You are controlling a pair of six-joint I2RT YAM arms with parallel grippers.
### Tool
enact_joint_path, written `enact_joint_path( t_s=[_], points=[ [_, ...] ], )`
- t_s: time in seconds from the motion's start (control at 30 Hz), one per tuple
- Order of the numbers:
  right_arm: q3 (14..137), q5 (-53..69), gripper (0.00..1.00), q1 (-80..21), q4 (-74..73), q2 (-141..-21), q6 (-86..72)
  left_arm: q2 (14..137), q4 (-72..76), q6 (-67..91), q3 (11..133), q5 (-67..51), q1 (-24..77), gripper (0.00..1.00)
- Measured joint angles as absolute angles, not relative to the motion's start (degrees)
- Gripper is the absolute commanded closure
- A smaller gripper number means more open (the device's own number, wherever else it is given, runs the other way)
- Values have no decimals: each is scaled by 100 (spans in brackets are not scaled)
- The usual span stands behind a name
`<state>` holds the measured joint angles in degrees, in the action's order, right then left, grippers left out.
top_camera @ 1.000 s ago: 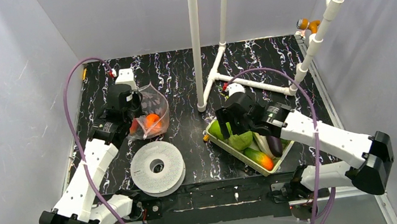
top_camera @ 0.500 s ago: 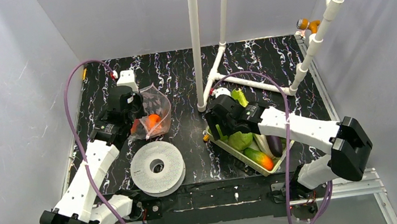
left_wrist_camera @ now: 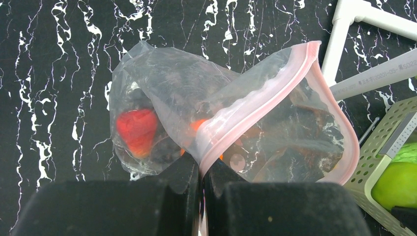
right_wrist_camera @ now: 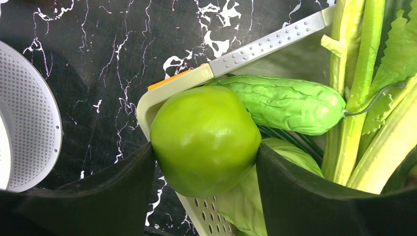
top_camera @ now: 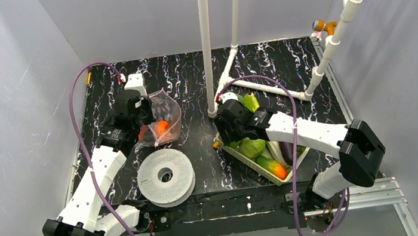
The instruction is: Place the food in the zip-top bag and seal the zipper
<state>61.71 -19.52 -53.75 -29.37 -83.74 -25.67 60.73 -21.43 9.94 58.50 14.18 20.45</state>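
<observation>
Left gripper (left_wrist_camera: 200,172) clamped shut on the thin pinkish zipper strip (left_wrist_camera: 255,105) of the clear crinkly zip-top bag (left_wrist_camera: 172,83). Bag mouth gapes open over the black marbled table (left_wrist_camera: 49,73), at its left side. Red toy piece (left_wrist_camera: 137,130) and orange toy fruit (top_camera: 161,127) sit inside. Right gripper (right_wrist_camera: 205,150) has its jaws against both sides of a round glossy green apple (right_wrist_camera: 204,128). Apple sits in the corner of the pale green perforated tray (right_wrist_camera: 265,42), touching a bumpy green cucumber (right_wrist_camera: 280,103). Pale cabbage (right_wrist_camera: 290,160) lies below, leek stalks (right_wrist_camera: 354,98) beside. White round perforated spool (top_camera: 165,176) sits near the bag.
</observation>
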Motion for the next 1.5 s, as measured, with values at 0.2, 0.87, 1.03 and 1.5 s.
enact_joint_path(
  t_s=[0.2, 0.87, 1.03, 1.5],
  points=[
    [6100, -1937, 63, -5369, -2871, -8319, -2574, 6110, -2143, 1007, 5850, 1411, 2045, 100],
    [5948, -1820, 99, -5371, -2854, -6986, -2794, 6125, -2143, 1041, 5850, 1292, 2047, 100],
    [6729, -1396, 99, -5371, -2791, -7488, -2850, 6041, -2143, 1052, 5850, 1264, 2047, 100],
    [8739, -625, 94, -5520, -2116, -8717, -3027, 5894, -2141, 1096, 5850, 1230, 2047, 100]
  ],
)
